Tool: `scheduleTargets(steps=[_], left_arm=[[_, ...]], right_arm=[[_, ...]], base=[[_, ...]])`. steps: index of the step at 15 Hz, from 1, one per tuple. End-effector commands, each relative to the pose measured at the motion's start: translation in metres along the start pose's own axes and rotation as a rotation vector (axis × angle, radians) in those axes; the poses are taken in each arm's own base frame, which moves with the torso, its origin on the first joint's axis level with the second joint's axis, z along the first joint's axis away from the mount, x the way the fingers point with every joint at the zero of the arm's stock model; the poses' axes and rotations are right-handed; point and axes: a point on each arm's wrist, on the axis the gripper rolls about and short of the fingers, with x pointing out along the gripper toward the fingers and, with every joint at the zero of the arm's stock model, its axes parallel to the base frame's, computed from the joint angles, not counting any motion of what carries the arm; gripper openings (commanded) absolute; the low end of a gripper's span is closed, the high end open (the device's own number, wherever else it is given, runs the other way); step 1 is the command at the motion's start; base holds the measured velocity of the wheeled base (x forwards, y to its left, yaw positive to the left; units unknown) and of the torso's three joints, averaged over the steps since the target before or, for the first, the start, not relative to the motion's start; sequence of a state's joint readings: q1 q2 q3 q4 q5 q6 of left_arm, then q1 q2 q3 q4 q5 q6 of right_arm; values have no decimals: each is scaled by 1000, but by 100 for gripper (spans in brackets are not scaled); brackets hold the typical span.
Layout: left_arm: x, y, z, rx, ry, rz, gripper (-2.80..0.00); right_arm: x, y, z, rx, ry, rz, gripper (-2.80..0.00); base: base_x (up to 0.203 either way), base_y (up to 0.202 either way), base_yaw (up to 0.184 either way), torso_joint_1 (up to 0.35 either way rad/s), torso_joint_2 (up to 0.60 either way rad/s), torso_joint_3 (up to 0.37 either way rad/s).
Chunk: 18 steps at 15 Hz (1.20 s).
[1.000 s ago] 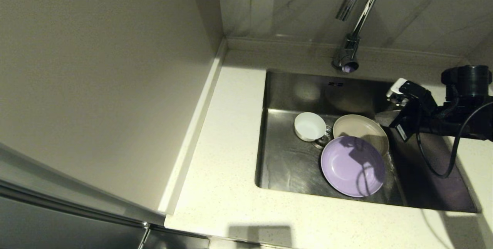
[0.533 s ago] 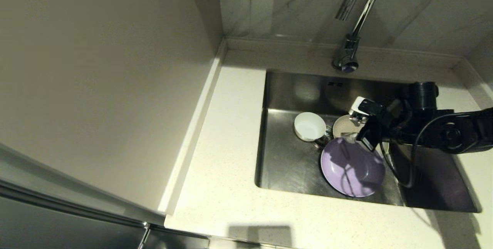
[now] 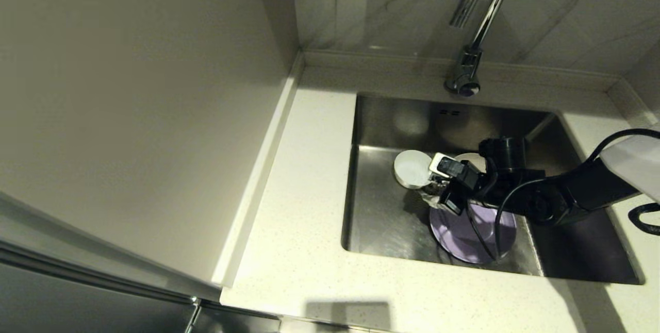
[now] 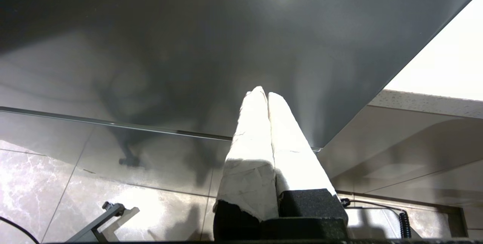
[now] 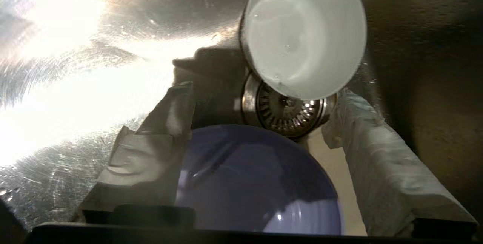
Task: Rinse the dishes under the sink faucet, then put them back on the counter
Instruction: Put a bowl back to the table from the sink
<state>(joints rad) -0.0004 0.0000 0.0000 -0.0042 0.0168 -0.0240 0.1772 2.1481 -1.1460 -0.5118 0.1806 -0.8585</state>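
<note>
The steel sink (image 3: 384,219) holds all three dishes. The white bowl (image 3: 411,168) sits at the back by the drain strainer (image 5: 290,117). The lavender plate (image 3: 477,237) lies toward the front. Only a sliver of the beige plate (image 3: 470,157) shows behind my right arm. My right gripper (image 3: 430,196) hangs low in the basin, open, over the far edge of the lavender plate (image 5: 256,183) and pointing at the white bowl (image 5: 302,36), with nothing between its fingers. The faucet (image 3: 466,72) stands at the back. My left gripper (image 4: 264,93) is shut, empty and parked out of the head view.
The speckled counter (image 3: 304,178) runs to the left of and in front of the sink. A tall beige panel (image 3: 134,106) borders it on the left. Grey marbled tiles (image 3: 567,13) back the faucet. The right arm's cable (image 3: 490,230) dangles over the lavender plate.
My right arm has swung from the sink's right rim leftward and down into the basin, ending above the plates near the drain. The dishes have not moved.
</note>
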Motion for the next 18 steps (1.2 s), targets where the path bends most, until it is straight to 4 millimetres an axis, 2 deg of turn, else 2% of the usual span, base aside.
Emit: scheduleTargets(steps=[1,3,7,13,15,18], left_arm=[[0,0,0,-1,-2,0,-280],[0,0,0,-1,-2,0,-280],[0,0,0,-1,-2,0,-280],[0,0,0,-1,-2,0,-280],[0,0,0,-1,-2,0,-280],[0,0,0,-1,-2,0,-280]], right_arm=[[14,11,-4,-10,7,28,0],[19,14,-1,-25,39,-2,0],[25,12,20,-57,118,-65,0],[11,-3,59,-27,322,137,0],[23,3,68,5,343,179,0],[45,11,66,20,320,227,0]], base=[[0,0,0,0,0,0],[0,0,0,0,0,0],[0,0,0,0,0,0],[0,0,0,0,0,0],[0,0,0,0,0,0],[0,0,0,0,0,0]])
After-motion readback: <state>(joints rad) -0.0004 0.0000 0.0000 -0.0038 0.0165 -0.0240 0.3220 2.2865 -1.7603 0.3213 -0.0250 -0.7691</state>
